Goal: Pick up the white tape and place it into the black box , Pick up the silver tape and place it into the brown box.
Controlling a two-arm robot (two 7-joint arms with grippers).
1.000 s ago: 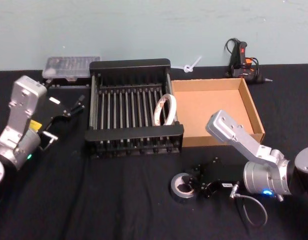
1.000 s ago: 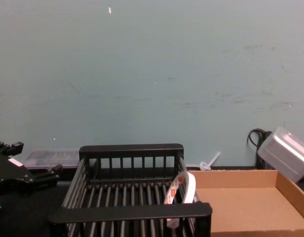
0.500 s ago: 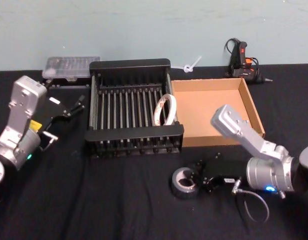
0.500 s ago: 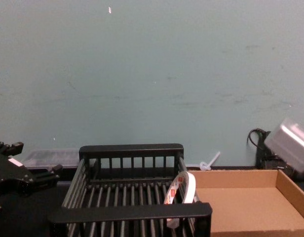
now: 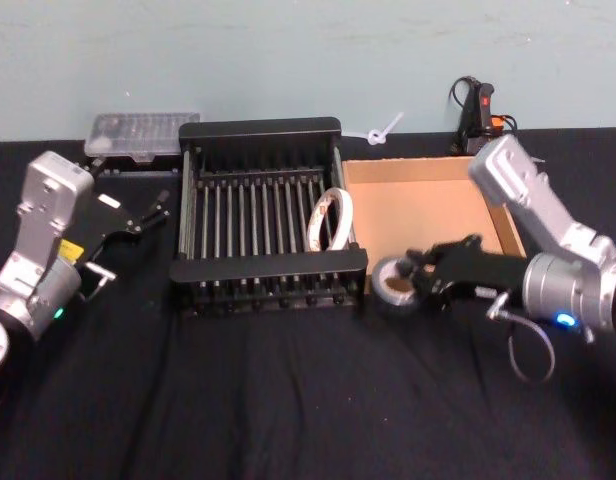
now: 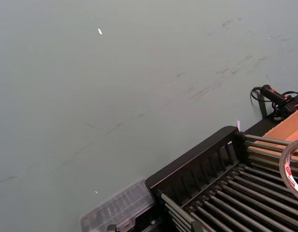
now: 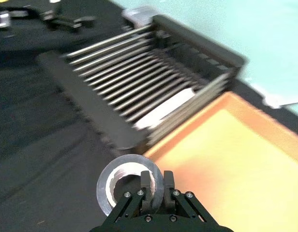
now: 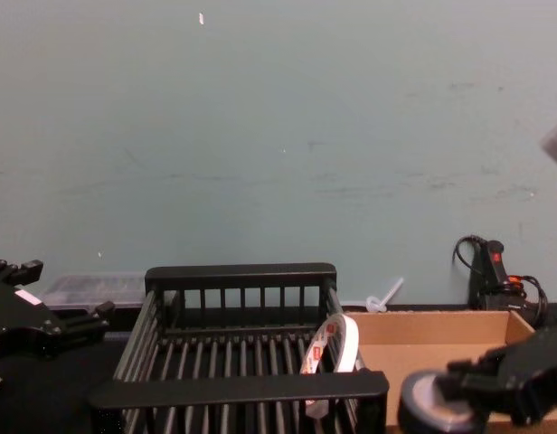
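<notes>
The silver tape (image 5: 391, 284) hangs above the table just in front of the brown box's (image 5: 428, 222) near left corner. My right gripper (image 5: 410, 277) is shut on its wall, one finger in the hole and one outside. In the right wrist view the silver tape (image 7: 124, 186) sits in the right gripper (image 7: 157, 183), with the brown box (image 7: 236, 145) beyond. The white tape (image 5: 328, 220) stands on edge inside the black box (image 5: 260, 130), against its right wall. My left gripper (image 5: 138, 225) is open and parked left of the black box.
A clear plastic case (image 5: 143, 132) lies behind the black box's left corner. A glue gun (image 5: 483, 115) with its cord stands behind the brown box, and a white zip tie (image 5: 383, 130) lies near it. Black cloth covers the table.
My right gripper has lifted the silver tape off the cloth and carried it back and to the right, up to the brown box's front. The left arm has not moved.
</notes>
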